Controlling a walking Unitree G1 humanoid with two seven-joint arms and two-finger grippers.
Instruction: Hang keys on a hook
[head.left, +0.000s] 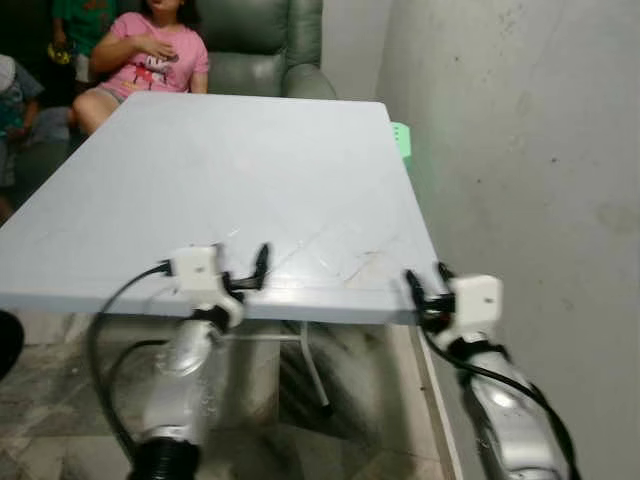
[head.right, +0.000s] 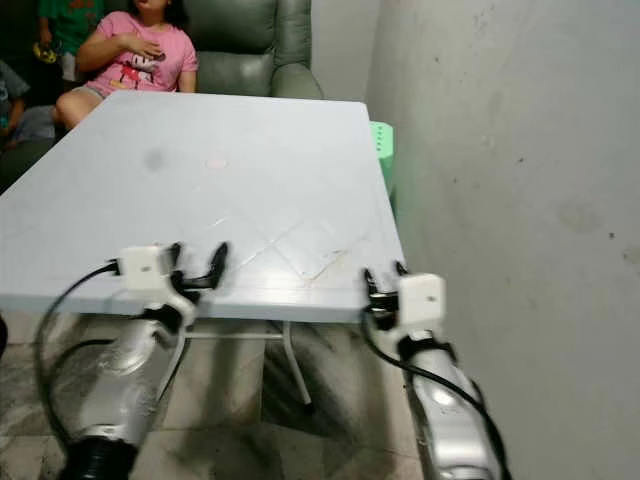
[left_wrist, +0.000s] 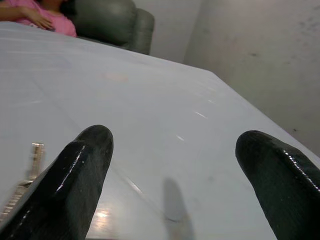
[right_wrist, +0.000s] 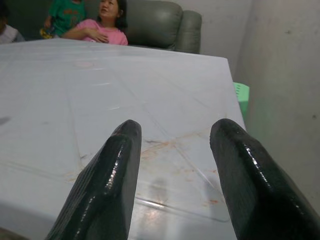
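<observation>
Surface: a pale grey-blue table (head.left: 200, 180) that stretches from the near edge toward 12 o'clock; its top shows faint diamond lines and some brownish marks near the right corner.
Left pincer (head.left: 243, 268): it is held at the near edge of the surface, at about 7 o'clock in the head view; its two black fingers (left_wrist: 80, 170) stand wide apart and have hold of nothing.
Right pincer (head.left: 427, 284): it is at the near right corner of the surface, at about 5 o'clock; its fingers (right_wrist: 115, 170) are parted with a clear gap between them, and nothing is between them.
Keys: I cannot find them with certainty. In the left wrist view a small pale metallic piece (left_wrist: 35, 156) lies just beside one finger of the left pincer, partly hidden by it; whether it is a key I cannot tell.
Hook: I cannot make one out.
Wall (head.left: 540, 150): a rough grey wall runs along the right side of the surface, toward 3 o'clock.
Green thing (head.left: 402, 140): a light green object stands between the far right edge of the surface and the wall.
Armchair (head.left: 265, 45): a grey-green armchair is behind the surface at 12 o'clock.
People: a person in a pink shirt (head.left: 150, 50) sits at about 11 o'clock beyond the far edge; another person in green (right_wrist: 65, 15) is just beside.
</observation>
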